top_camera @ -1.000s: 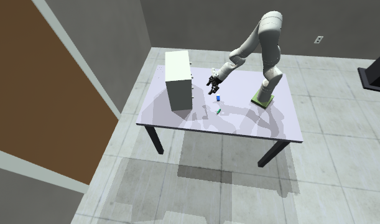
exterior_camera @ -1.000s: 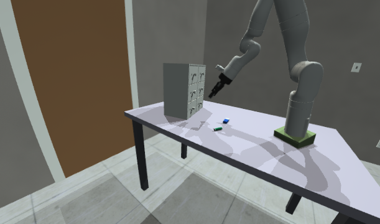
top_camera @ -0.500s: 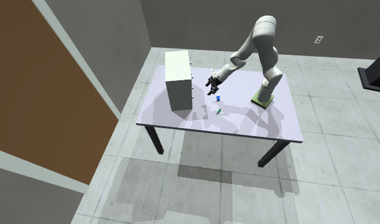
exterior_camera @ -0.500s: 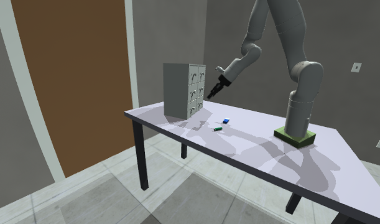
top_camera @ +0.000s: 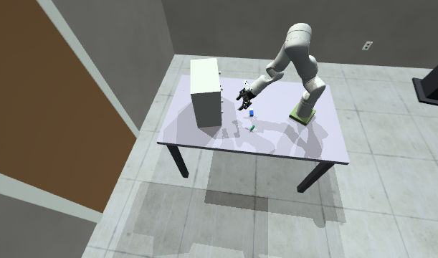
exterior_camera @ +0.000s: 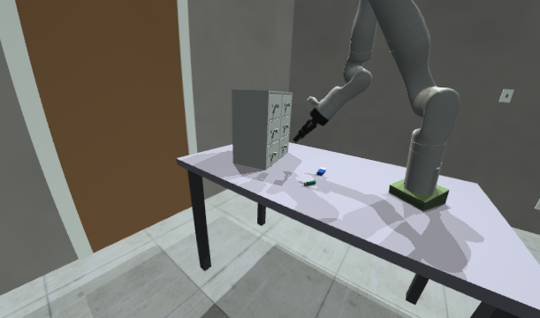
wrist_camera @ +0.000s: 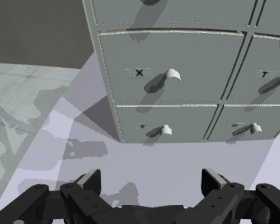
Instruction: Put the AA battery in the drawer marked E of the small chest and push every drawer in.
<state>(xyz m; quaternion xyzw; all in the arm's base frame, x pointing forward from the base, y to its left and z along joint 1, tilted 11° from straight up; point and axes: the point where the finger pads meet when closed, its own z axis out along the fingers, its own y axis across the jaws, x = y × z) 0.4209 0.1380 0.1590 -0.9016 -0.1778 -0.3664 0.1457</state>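
the open, empty gripper (top_camera: pixel 244 103) (exterior_camera: pixel 295 140) (wrist_camera: pixel 151 180) faces the closed chest (top_camera: pixel 206 77) (exterior_camera: pixel 250 128) (wrist_camera: pixel 156 90), presumably to open a drawer before the green battery (top_camera: pixel 252 127) (exterior_camera: pixel 310 183) is fetched.

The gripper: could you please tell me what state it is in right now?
Gripper: open wide, holding nothing, in front of the chest.

Open tool (top_camera: pixel 241 102) above table (top_camera: pixel 276 143), beside white chest (top_camera: pixel 205 77)

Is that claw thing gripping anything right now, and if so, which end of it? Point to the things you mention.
No, nothing is held: the claw (top_camera: pixel 241 102) (exterior_camera: pixel 295 140) (wrist_camera: pixel 151 182) is open, in front of the chest (top_camera: pixel 206 107) (exterior_camera: pixel 250 128) (wrist_camera: pixel 156 55).
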